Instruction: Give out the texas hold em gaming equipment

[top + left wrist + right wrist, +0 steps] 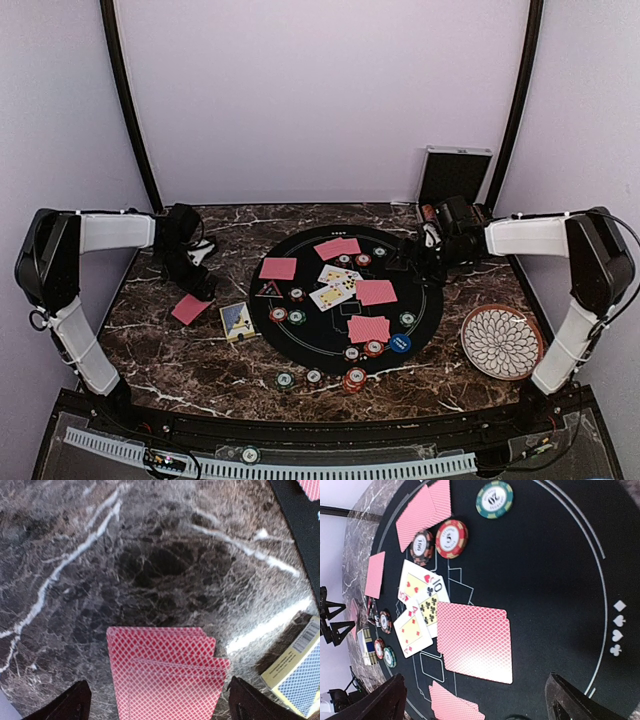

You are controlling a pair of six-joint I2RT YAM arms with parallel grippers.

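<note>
Left gripper [160, 702] was wide open, held nothing; red cards [165, 672] lay flat on table [150, 555] between fingers. Right gripper [477, 697] was open too, above other cards [475, 642] on mat [560, 580]. Best: lift straight up, slow, no bumping cards.

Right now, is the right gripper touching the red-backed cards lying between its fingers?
Apart. The right wrist view shows bare black mat between the red-backed cards and each finger of the open right gripper.
</note>
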